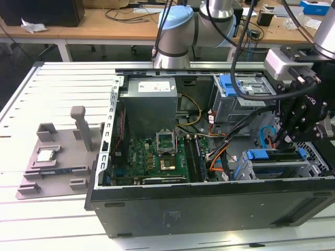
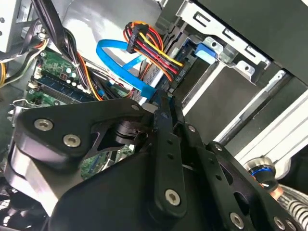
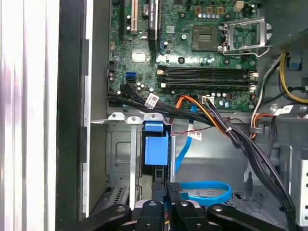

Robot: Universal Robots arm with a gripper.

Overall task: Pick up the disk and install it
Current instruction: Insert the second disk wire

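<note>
computer case (image 1: pixel 209 206) on tabletop (image 1: pixel 52 219), open | drive bay (image 3: pixel 120 159) in the case's lower corner, at the exterior view's right | disk (image 1: pixel 277 157) low in bay, seemingly part-seated | gripper (image 1: pixel 282 138) clenched narrow on disk's edge | risk: skewed push jams rails; blue cable (image 3: pixel 204 190) and wire bundle (image 2: pixel 149 48) nearby could snag

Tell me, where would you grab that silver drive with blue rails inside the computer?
Probably by its blue-railed edges, coming from above: the disk seems to stand on edge in the case, which is open only upward, so the sides are walled off. The gripper is already closed on it.
</note>
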